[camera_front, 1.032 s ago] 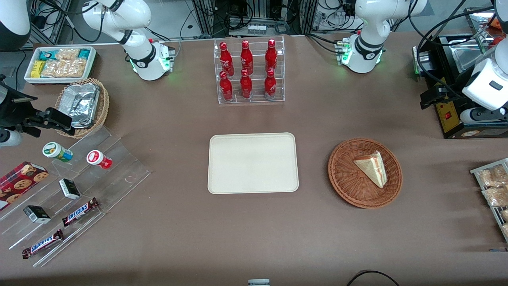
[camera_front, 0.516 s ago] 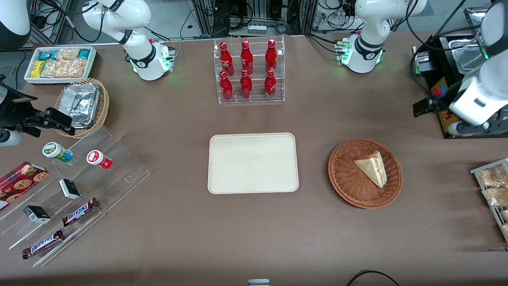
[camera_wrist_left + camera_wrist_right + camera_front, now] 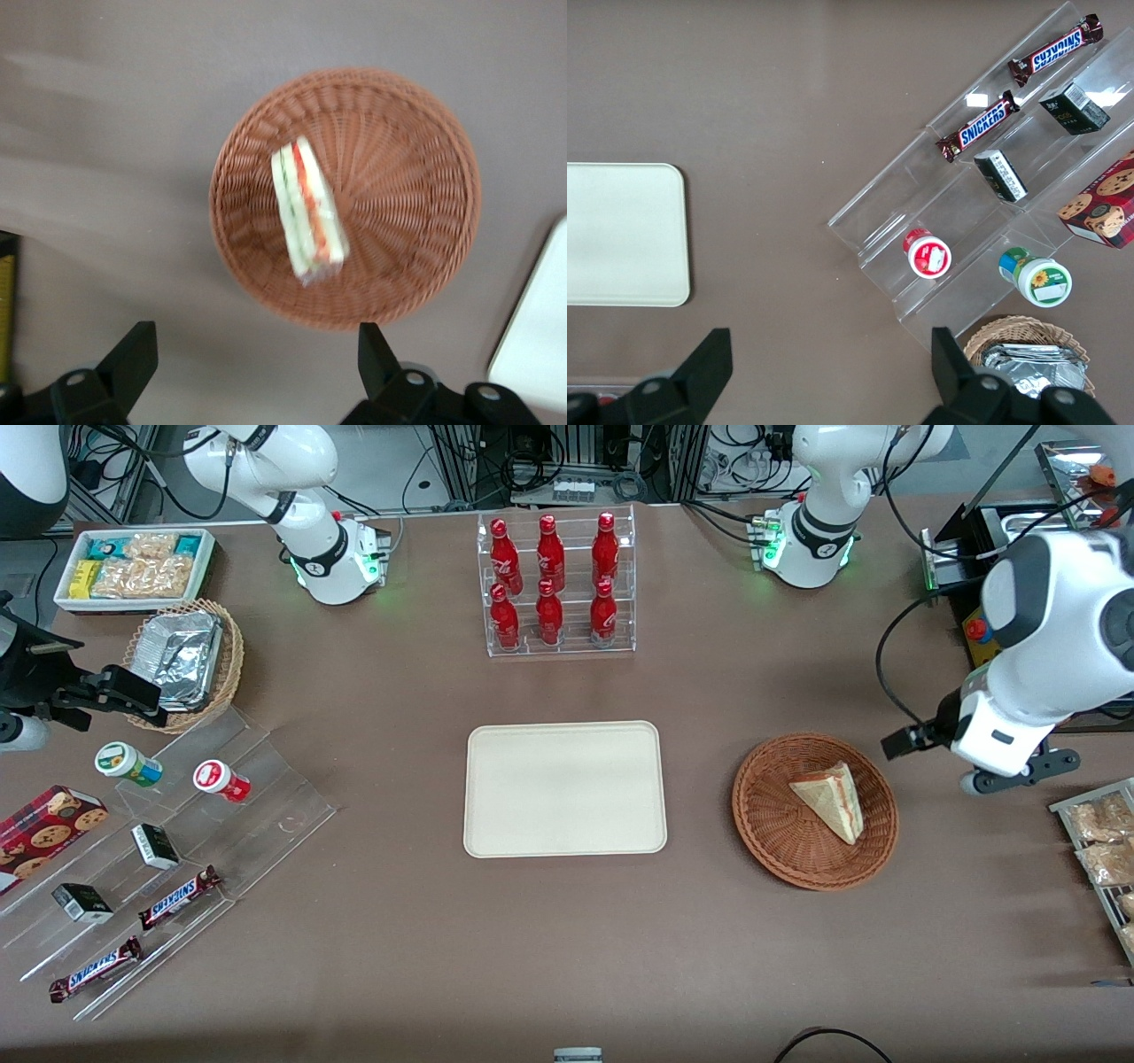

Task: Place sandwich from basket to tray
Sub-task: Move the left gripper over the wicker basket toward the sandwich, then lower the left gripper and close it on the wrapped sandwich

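Observation:
The sandwich point(image 3: 828, 797), a pale wedge with red and green filling, lies in the round reddish-brown basket point(image 3: 780, 859) toward the working arm's end of the table. The left wrist view looks down on the sandwich point(image 3: 307, 212) and the basket point(image 3: 416, 177). My left gripper point(image 3: 1019, 772) hovers above the table beside the basket, a little farther toward the working arm's end. In the left wrist view the gripper point(image 3: 252, 354) is open, with only bare table between its black fingers point(image 3: 131, 356). The cream tray point(image 3: 564, 788) lies bare mid-table beside the basket; its corner point(image 3: 540, 336) shows too.
A clear rack of red bottles point(image 3: 556, 584) stands farther from the camera than the tray. A wire rack of snack bags point(image 3: 1103, 841) sits at the working arm's table end. Acrylic steps with snacks point(image 3: 177, 841), a foil-lined basket point(image 3: 182, 660) and a white bin point(image 3: 133, 567) are at the parked arm's end.
The left arm has swung in from the table's end toward the basket and nearer the front camera. Sandwich, basket and tray have not moved.

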